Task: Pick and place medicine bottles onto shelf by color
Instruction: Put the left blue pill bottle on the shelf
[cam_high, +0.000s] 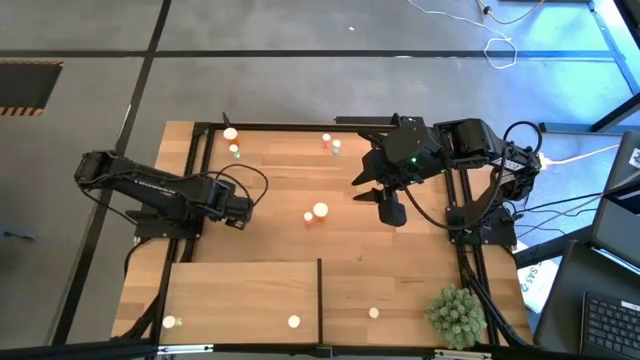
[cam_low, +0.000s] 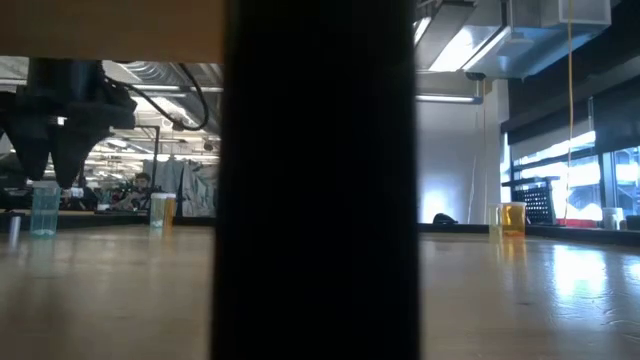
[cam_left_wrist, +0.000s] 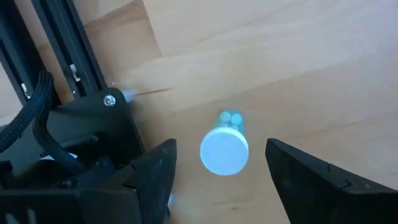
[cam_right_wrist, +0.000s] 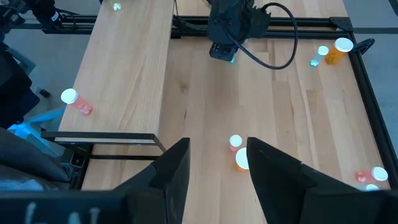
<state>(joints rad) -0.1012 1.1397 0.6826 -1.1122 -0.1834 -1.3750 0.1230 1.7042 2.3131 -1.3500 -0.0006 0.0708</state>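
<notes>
My left gripper (cam_high: 240, 214) is open and hangs over a greenish-blue bottle with a white cap (cam_left_wrist: 224, 149). The bottle stands upright on the table, and the fingers (cam_left_wrist: 158, 168) stand on either side of it, apart from it. The low view shows the gripper (cam_low: 52, 172) just above this bottle (cam_low: 44, 208). My right gripper (cam_high: 390, 208) is open, off the table, right of a wide orange bottle (cam_high: 320, 210) and a small one (cam_high: 307, 216). The light-wood shelf (cam_high: 240, 290) with its dark divider (cam_high: 320, 295) lies near the front edge and carries two bottles (cam_high: 294, 322).
More bottles stand near the far edge: an orange one (cam_high: 230, 133), a greenish one (cam_high: 235, 150), and a pink-red and greenish pair (cam_high: 330, 143). A spiky green plant ball (cam_high: 455, 315) sits at the near right corner. The black frame (cam_high: 200, 180) borders the table. The divider (cam_low: 320, 180) blocks the middle of the low view.
</notes>
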